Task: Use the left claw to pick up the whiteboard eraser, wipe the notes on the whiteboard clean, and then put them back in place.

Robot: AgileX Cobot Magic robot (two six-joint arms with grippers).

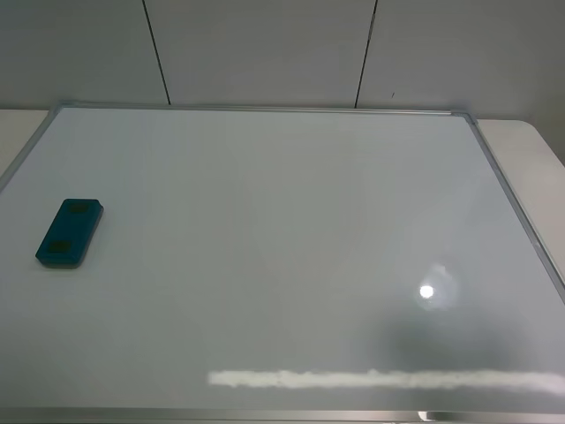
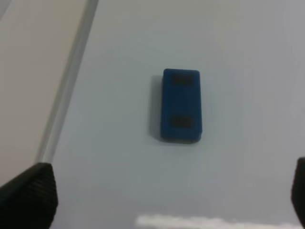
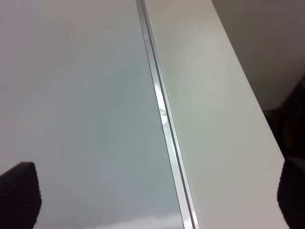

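We see our left hand (image 2: 167,191) spread wide, up above the whiteboard eraser (image 2: 181,105). Our right hand (image 3: 157,191) is spread wide too, over the frame of the whiteboard (image 1: 282,265). Farther off, the eraser lies flat near the board's left edge, on the whiteboard's surface.

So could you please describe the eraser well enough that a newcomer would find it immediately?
Start from the large white whiteboard with its thin silver frame. Near its left edge lies the whiteboard eraser, flat on the surface. It is a small teal block with two darker recesses on top, the only coloured thing on the board.
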